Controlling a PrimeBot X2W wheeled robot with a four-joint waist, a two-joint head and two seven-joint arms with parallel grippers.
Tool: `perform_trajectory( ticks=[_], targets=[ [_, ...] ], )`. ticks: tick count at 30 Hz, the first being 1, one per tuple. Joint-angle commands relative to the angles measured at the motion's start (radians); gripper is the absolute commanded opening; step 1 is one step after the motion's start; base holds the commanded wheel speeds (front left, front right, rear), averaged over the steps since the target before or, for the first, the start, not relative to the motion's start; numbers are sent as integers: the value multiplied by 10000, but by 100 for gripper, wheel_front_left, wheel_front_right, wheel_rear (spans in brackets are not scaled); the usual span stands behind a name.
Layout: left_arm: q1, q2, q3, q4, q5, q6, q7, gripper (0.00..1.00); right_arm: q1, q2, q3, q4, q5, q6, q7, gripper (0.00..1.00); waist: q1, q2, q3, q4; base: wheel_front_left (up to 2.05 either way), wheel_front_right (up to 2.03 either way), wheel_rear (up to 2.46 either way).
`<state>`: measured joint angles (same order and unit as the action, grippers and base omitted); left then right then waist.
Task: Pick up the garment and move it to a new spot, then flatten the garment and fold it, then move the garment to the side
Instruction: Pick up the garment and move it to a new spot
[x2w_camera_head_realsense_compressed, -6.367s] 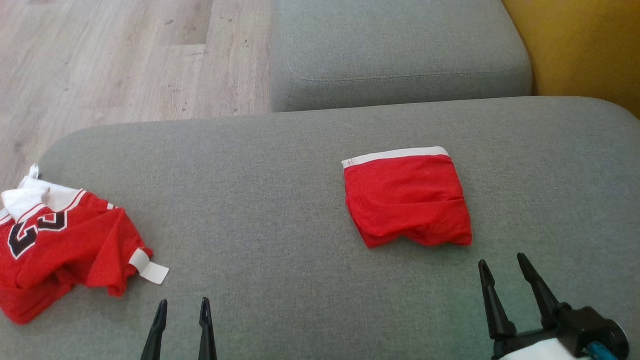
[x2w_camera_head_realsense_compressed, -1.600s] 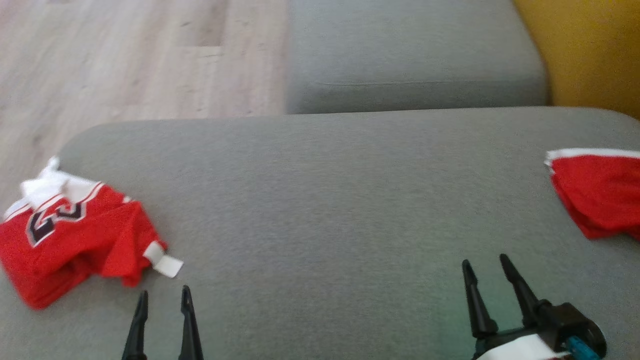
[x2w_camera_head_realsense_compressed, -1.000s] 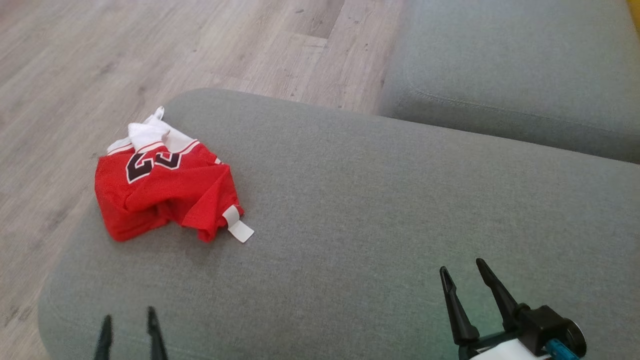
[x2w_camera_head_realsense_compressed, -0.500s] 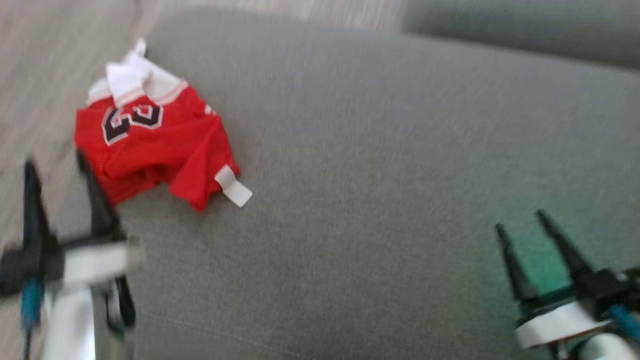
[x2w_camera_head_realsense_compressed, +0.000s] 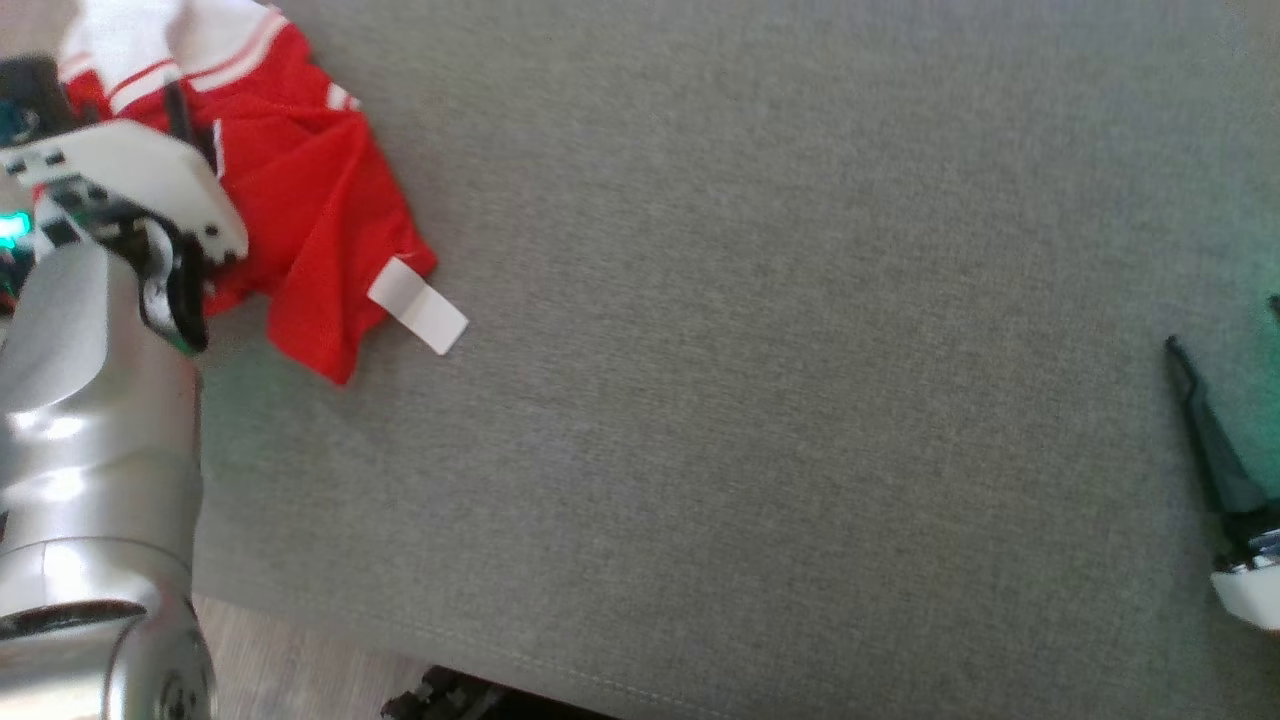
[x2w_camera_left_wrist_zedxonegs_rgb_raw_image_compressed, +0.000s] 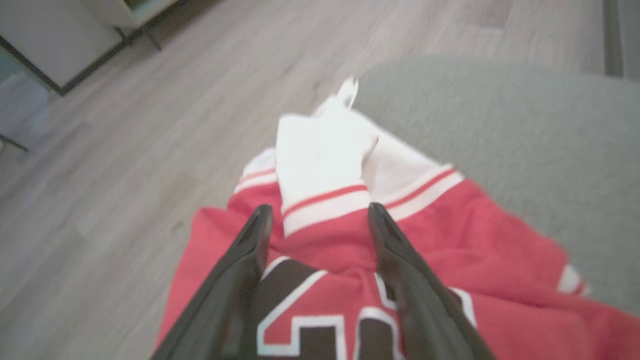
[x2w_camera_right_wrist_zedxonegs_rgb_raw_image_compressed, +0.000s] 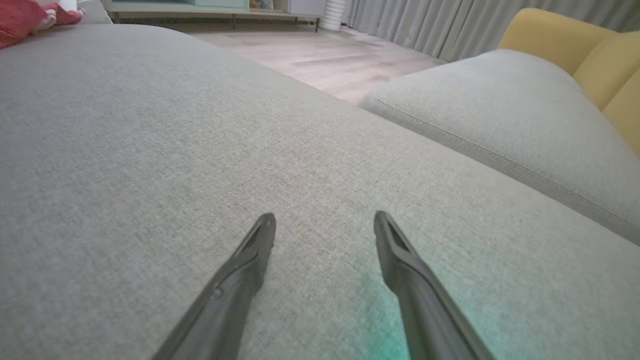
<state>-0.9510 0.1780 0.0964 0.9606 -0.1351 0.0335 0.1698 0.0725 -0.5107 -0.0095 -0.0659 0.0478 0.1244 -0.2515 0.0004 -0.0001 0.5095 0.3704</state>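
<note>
My left gripper has swung over the red jersey, upper left, jaws wide and empty, apparently straddling its collar for pick-up; right gripper idles, likewise spread.

**My arms and fingers, as they look**

My left forearm is a smooth silver-grey tube with bright highlights and a rounded joint at its lower end. Above it sits a white wrist plate dotted with small dark screws. A black cable loops beneath it, and a teal-green light glows beside it. My left gripper has two long, glossy black fingers tapering to points. My right gripper matches it, dark and tapered, with a white cuff at the base.
</note>
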Motion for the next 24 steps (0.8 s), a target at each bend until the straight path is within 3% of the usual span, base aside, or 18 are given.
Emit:
perform_trajectory(
  ticks=[1,4,5,6,11,14,20,24],
  targets=[
    [67,611,365,165,-147,118,254,100,147,-256,72,-321,91,63,-103,100,-4,1,504,-244,0,0,0],
    [-94,737,636,1463,-477,179,965,100,99,-251,-33,-426,149,63,-103,100,-4,1,688,-503,0,0,0],
    [-153,813,683,1621,-573,-4,872,47,80,-206,-31,-453,140,63,-103,100,-4,1,713,-564,0,0,0],
    [-222,927,738,1650,-640,-113,544,0,55,-122,-47,-468,146,63,-103,100,-4,1,731,-616,0,0,0],
    [-279,1530,369,1205,-157,-262,-2585,0,-221,559,103,-157,79,63,-103,100,-4,1,318,-975,0,0,0],
    [-222,1851,189,936,42,-390,-3777,0,-457,1072,445,176,-11,63,-103,100,-4,1,-287,-1320,0,0,0],
    [216,2422,-131,-724,293,-903,-4261,0,-768,2219,1139,975,54,63,-103,100,-4,1,-1929,-2415,0,0,0],
    [629,2394,-383,-2606,288,-1135,-4158,0,-690,2791,1424,1282,95,63,-103,100,-4,1,-2929,-3218,0,0,0]
  ],
)
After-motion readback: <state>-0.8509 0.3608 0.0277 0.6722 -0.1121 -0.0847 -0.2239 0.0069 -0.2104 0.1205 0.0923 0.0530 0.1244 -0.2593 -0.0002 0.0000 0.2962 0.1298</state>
